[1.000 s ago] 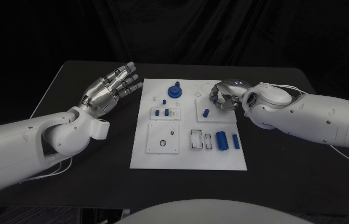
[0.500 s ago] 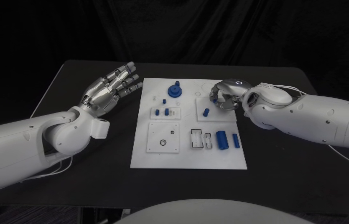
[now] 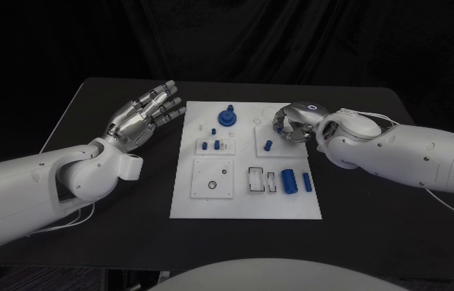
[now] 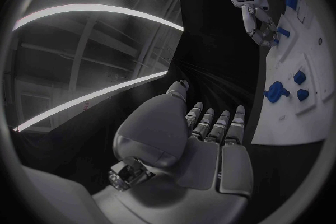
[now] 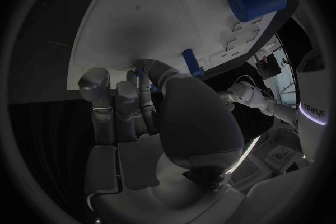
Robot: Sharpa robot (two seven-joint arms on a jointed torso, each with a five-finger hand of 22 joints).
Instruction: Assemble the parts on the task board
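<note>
— Fingers [image 3: 161,104] of the left hand [image 3: 142,117]?
— Spread wide, straight, holding nothing; hand hovers off the task board [image 3: 246,202] at its 9–10 o'clock edge.
— Right hand [image 3: 291,126]?
— Curled down over the board's 2 o'clock corner, fingertips at a small blue peg [image 5: 143,71] (possibly pinched; contact unclear, I cannot tell). Blue knob [image 3: 227,116] at 12; two blue cylinders [image 3: 296,181] at 4.
</note>
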